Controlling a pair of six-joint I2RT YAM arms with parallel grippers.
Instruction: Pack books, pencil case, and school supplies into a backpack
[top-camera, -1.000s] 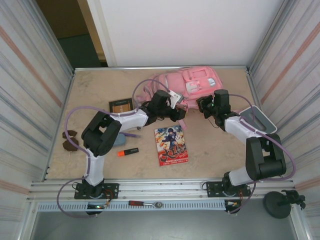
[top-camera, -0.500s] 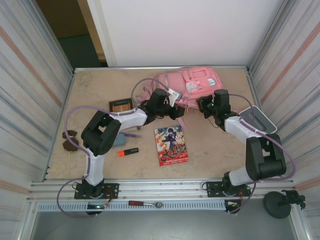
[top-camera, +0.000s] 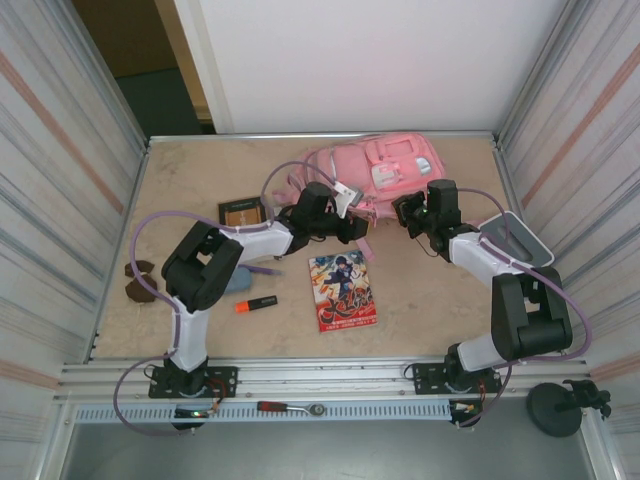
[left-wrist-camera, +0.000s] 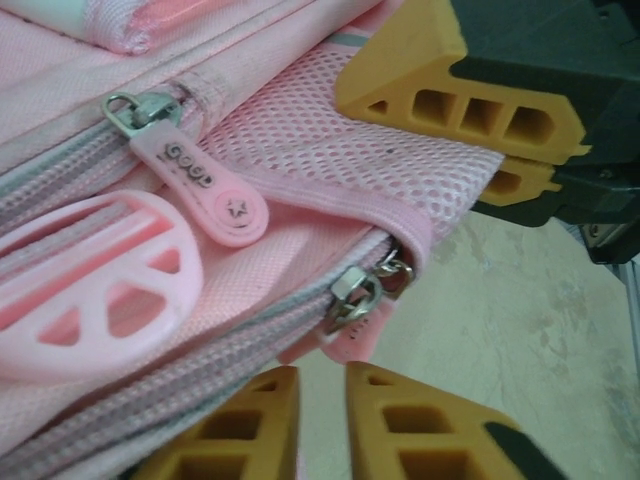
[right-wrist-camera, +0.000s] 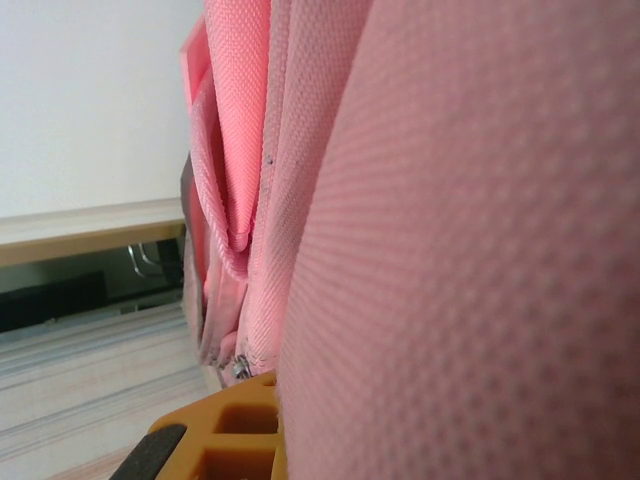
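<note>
Slippage looks the likeliest trouble: the left gripper (left-wrist-camera: 322, 388) has its jaws only narrowly apart at the lower zipper pull (left-wrist-camera: 352, 295) of the backpack (top-camera: 385, 160), which lies at the far middle of the table (top-camera: 430, 290). The small pink tab sits at the mouth of the gap without being visibly pinched, so a closing that lands a little off could catch the fabric beside the teeth, or nothing at all. The right gripper (top-camera: 403, 208) is clamped on the edge of the mesh pocket (left-wrist-camera: 330, 130) (its hold looks like the anchor for any zip pull). If that thin edge slides out, the soft bag would probably drag along with the left arm instead of opening. Both arms work close together, so a wide sweep risks a knock between them. Nothing is packed yet: the red comic (top-camera: 343, 290) lies nearer the bases, the tan book (top-camera: 242, 212) to the left, and the pencil case (top-camera: 237, 279), purple pen (top-camera: 264, 269) and marker (top-camera: 257, 303) beside the left arm.
</note>
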